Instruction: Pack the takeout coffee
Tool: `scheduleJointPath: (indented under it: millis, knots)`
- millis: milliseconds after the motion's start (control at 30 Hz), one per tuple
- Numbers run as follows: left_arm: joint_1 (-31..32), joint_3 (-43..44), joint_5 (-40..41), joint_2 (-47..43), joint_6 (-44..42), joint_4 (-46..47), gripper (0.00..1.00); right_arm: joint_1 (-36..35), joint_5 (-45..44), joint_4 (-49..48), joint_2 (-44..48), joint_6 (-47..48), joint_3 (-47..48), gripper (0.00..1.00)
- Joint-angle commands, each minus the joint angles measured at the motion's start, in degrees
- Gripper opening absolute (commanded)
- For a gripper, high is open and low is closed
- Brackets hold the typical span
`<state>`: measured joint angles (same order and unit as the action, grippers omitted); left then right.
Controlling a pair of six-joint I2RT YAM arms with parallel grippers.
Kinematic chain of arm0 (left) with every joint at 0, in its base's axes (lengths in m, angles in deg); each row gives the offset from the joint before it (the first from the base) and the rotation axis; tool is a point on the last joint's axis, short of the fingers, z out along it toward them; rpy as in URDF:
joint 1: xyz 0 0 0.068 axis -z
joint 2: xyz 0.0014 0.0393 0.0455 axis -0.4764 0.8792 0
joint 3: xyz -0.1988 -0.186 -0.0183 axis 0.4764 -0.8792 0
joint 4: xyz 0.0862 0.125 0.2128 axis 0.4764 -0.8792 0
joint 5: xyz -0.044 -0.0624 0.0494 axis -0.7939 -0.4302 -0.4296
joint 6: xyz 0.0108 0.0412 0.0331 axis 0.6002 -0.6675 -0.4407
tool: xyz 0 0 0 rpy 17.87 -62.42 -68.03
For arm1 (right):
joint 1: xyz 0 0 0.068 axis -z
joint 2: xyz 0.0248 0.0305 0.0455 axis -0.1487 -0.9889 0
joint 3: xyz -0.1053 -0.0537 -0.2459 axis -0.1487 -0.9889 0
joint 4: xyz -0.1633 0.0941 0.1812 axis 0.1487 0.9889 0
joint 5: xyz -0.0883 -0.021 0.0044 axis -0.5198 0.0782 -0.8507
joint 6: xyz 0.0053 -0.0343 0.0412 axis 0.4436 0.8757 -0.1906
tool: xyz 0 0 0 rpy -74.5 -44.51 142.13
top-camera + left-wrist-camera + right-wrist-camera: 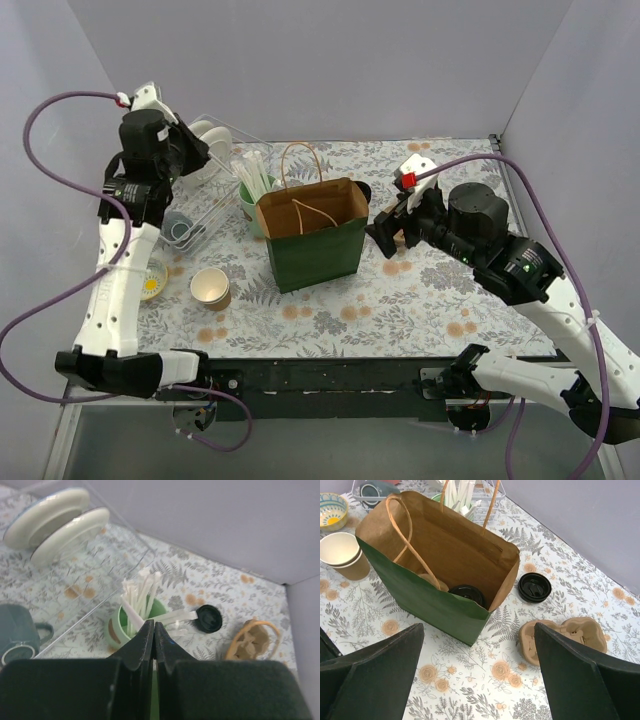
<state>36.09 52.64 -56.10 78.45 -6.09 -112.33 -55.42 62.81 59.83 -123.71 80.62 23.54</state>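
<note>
On your floral counter [420,300] the takeout coffee [466,594] sits inside the green paper bag [420,600], while your left fingers [142,645] are pressed together on a white straw and your right fingers [380,665] gape wide, empty.

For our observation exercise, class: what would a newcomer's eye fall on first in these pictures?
The green paper bag stands open mid-table, with the black lid of the takeout coffee showing down inside it. Behind it is a mint-green cup of white straws; to its right, a loose black lid and a brown pulp cup carrier lie on the flowered tablecloth.
</note>
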Motion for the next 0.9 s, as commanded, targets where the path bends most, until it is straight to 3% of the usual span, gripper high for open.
scheduleJointPath:
  millis: [0, 133, 267, 500, 667, 867]
  knots:
    - [-0.3, 8.3, -6.9, -4.6, -3.1, -4.2, 0.0, 0.2, -1.1, -2.7, -1.4, 0.9, 4.3, 0.99]
    - [-0.3, 15.1, -16.0, -4.7, -5.7, -6.1, 0.0, 0.2, -2.0, -2.0, -3.5, 1.3, 7.5, 0.99]
    - [-0.3, 17.2, -24.8, -5.1, -2.8, -7.4, 0.0, 0.2, -2.2, -1.4, -5.0, 1.6, 10.1, 0.99]
    - [-0.3, 2.5, -42.0, -13.4, 6.7, 3.1, 0.0, 0.2, -2.4, -1.2, -6.2, 2.3, 12.0, 0.99]
    - [-0.3, -6.3, -39.9, -16.1, 4.8, 3.5, 0.0, 0.2, -2.2, -1.0, -6.0, 2.3, 12.1, 0.99]
    - [-0.3, -8.8, -36.5, -12.9, -1.0, 2.3, 0.0, 0.2, -2.2, 0.1, -5.3, 1.7, 11.9, 0.99]
